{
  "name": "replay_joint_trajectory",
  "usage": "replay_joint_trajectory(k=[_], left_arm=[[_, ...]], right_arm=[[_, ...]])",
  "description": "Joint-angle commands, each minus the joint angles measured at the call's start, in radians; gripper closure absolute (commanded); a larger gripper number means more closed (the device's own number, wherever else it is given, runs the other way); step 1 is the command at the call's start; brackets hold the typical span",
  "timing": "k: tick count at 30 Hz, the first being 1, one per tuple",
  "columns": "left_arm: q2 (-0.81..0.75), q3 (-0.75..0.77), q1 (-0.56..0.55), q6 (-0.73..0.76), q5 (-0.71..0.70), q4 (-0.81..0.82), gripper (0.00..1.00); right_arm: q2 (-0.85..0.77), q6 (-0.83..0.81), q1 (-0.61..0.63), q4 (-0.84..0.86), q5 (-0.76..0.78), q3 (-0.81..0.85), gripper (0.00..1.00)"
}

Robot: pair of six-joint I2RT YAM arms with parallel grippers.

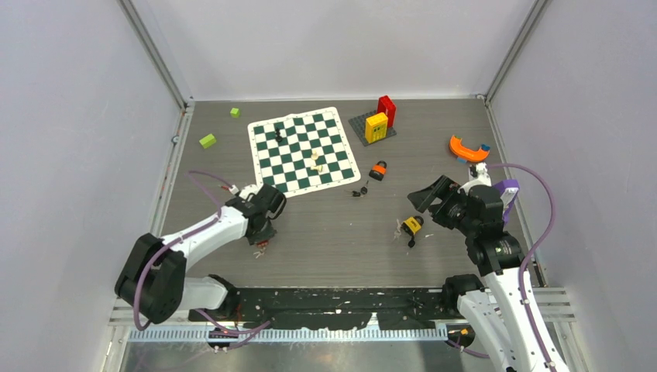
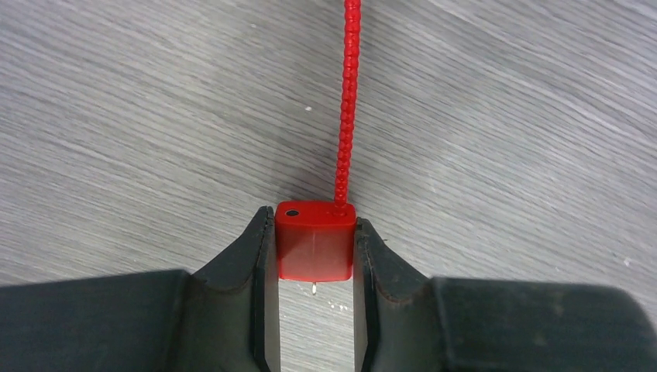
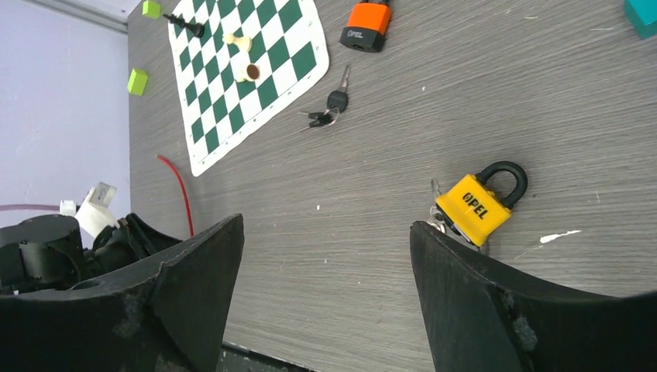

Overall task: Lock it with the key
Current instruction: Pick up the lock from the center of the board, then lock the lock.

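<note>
Red lock [image 2: 315, 249] gripped by left tool [image 2: 314, 230], cable [image 2: 346, 101] pointing away.

Toys and a chess mat on the grey table [image 1: 341, 240].
The green-and-white chess mat [image 1: 304, 151] lies near the far edge and carries a black piece [image 1: 280, 135] and light pieces [image 1: 314, 161]. To its left sit a lime block [image 1: 207, 140] and a smaller lime block [image 1: 234, 112]. To its right a yellow block [image 1: 376, 127] and a red block [image 1: 386, 110] stand on a grey baseplate [image 1: 358, 124]. An orange curved piece [image 1: 467, 149] lies by the right edge.
</note>
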Motion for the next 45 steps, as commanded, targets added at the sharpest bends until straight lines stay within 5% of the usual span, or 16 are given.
replay_joint_trajectory(k=[1,19,26,36,45], left_arm=[[-0.088,0.051,-0.057,0.056,-0.067,0.029,1.0],[-0.466,0.056,-0.232,0.172,-0.204,0.113,1.0],[-0.556,0.029,-0.247,0.434,0.042,0.357,1.0],[-0.423,0.146,-0.333,0.718,0.421,0.497,1.0],[-0.369,0.213,-0.447,0.801,0.428,0.569,1.0]], right_arm=[[0.008,-0.049,-0.002,0.064,-0.083,0.0,0.15],[0.027,0.024,0.013,0.319,-0.265,-0.059,0.1],[0.098,0.039,0.095,0.393,-0.254,-0.019,0.1],[0.317,-0.091,0.389,0.372,-0.092,0.213,0.13],[0.387,-0.079,0.397,0.369,-0.076,0.333,0.15]])
